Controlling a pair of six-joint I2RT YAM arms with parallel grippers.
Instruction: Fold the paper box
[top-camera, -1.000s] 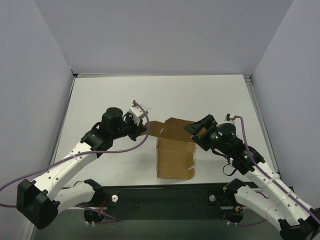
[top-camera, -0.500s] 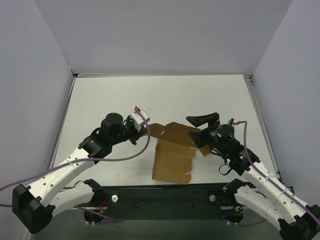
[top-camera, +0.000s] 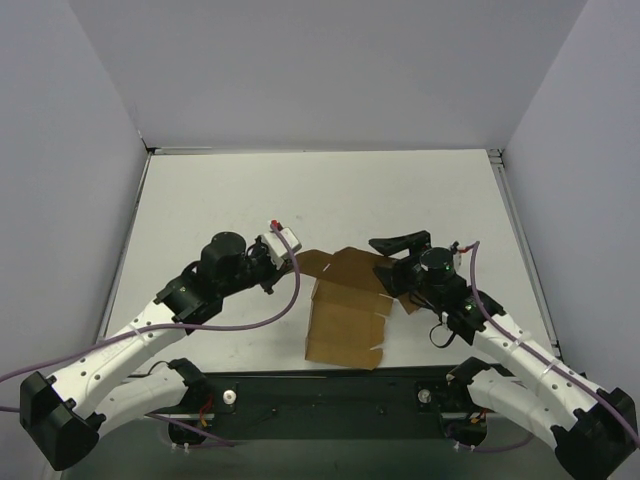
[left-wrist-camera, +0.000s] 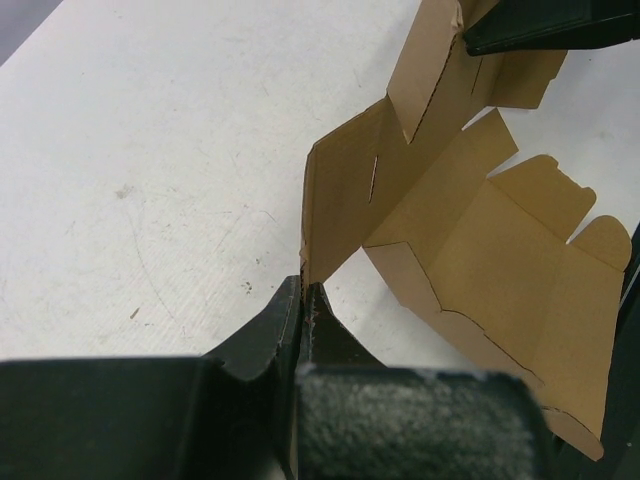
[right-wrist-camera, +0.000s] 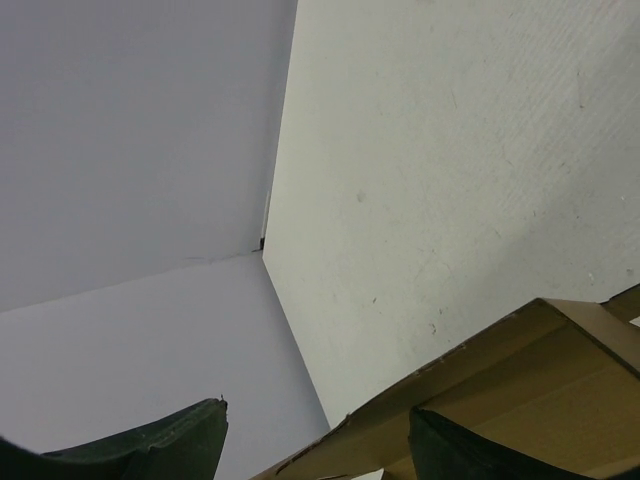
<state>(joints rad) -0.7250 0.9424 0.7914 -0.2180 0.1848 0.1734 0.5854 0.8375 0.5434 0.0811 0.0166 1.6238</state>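
Left fingers pinched tight on the bottom corner of the paper box's left flap; that flap stands up off the worktop, slit visible in it. Right fingers spread wide, one above and one below the box's raised far-right panel. Wrist view has cardboard between them, not clamped. Left wrist view shows a right fingertip at the top edge of an upright tab; can't tell whether it's actually touching. Box sits mid-worktop toward the near edge, between the two arms, only partly formed: near panels slope down with notched tabs on the right, far panels tilt upward. Left arm reaches in from the left, right arm from the right.
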